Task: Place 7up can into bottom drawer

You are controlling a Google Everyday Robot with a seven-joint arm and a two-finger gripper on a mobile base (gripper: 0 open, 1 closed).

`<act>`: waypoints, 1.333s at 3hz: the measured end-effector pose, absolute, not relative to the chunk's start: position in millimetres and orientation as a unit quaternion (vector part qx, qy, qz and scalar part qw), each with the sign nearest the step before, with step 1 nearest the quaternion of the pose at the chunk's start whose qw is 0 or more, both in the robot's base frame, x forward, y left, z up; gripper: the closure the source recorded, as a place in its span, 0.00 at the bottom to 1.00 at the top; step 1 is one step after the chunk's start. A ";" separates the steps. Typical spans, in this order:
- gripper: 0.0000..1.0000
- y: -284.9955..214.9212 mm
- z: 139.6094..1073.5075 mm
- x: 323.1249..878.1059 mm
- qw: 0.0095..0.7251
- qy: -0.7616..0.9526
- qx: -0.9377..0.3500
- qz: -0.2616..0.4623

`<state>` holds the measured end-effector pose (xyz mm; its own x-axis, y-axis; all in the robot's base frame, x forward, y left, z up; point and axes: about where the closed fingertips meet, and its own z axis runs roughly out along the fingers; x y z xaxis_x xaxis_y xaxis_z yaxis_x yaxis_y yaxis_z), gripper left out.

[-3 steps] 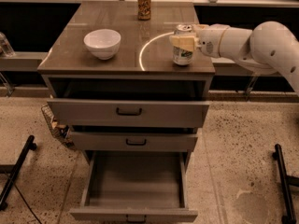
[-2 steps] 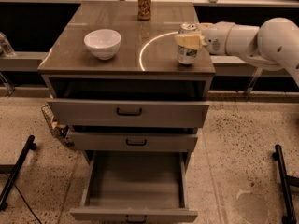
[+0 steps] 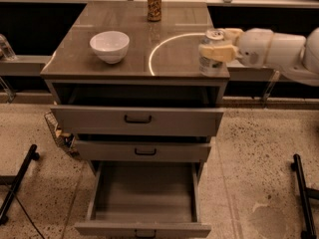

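Observation:
The 7up can (image 3: 211,63) is a small silver-white can with a silver top, at the front right corner of the cabinet top (image 3: 164,54). My gripper (image 3: 215,45) reaches in from the right and is shut on the can, with one cream finger (image 3: 217,53) across its front. The can appears lifted slightly and sits near the right edge. The bottom drawer (image 3: 144,195) is pulled wide open below, with a plain grey inside and a small dark handle at its front.
A white bowl (image 3: 109,46) sits on the left of the cabinet top. A brown-gold can (image 3: 154,4) stands at the back centre. The top drawer (image 3: 137,119) and middle drawer (image 3: 144,151) stick out a little. Black stand legs (image 3: 305,195) lie on the floor at both sides.
My gripper has carried the 7up can to the right and toward the front right corner of the cabinet top. The bowl, the other can and the drawers have not moved.

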<state>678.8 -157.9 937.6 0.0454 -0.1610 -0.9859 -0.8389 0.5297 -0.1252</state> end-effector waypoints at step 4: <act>1.00 -170.6 839.6 534.4 0.618 0.563 -0.400 0.376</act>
<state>534.4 -170.6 839.6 0.0841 0.0141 -0.9964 -0.9151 0.3968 -0.0716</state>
